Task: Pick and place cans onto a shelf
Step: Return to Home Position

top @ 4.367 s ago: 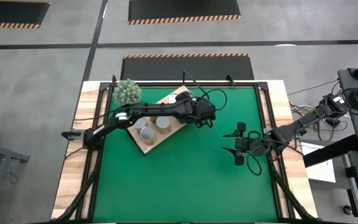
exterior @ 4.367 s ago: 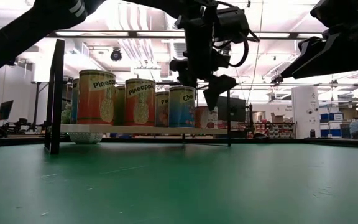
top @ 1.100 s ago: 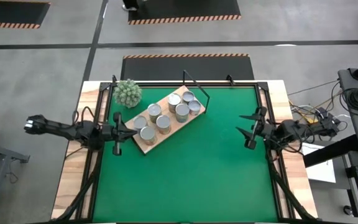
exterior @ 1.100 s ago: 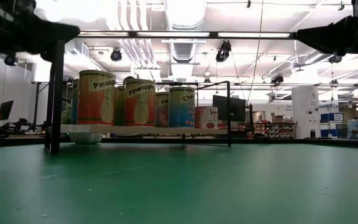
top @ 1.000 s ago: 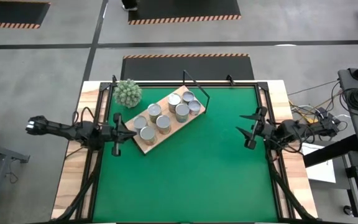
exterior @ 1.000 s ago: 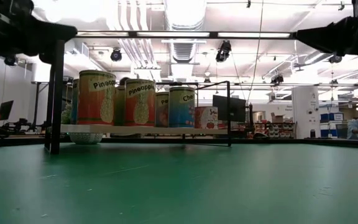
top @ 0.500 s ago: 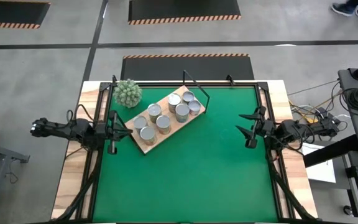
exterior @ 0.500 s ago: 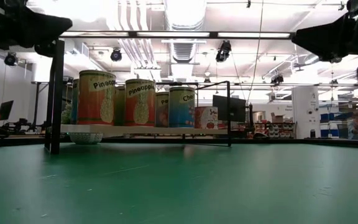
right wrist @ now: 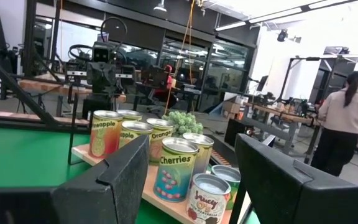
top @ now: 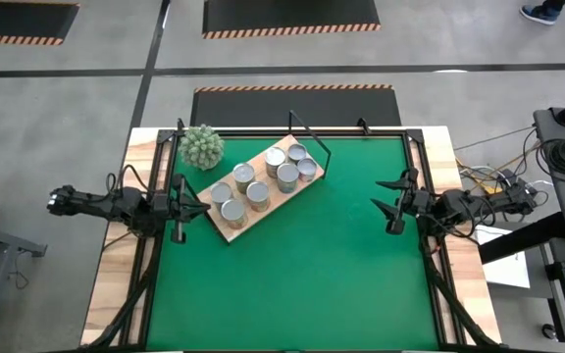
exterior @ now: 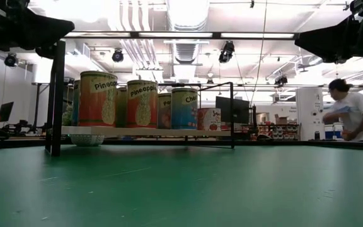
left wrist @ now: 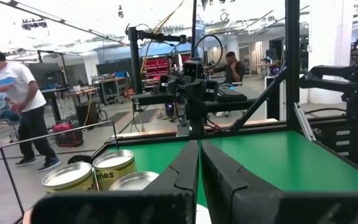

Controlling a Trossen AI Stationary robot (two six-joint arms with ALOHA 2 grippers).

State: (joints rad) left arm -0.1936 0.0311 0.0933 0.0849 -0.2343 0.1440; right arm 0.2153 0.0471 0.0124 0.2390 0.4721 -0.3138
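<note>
The cans [top: 257,194] crowd the shelf [top: 235,231] (rear ones half-hidden in the low view). Left gripper [left wrist: 199,148] is pinched almost closed at the green mat's [top: 302,284] left edge; right gripper [right wrist: 191,149] is spread wide opposite.

Silver-topped cans [top: 256,193] stand on a wood-grain shelf [top: 235,229], on a green mat [top: 302,275].

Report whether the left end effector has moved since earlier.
Yes. The left end effector pulled back from over the light-brown wooden shelf to the green table mat's left edge.
</note>
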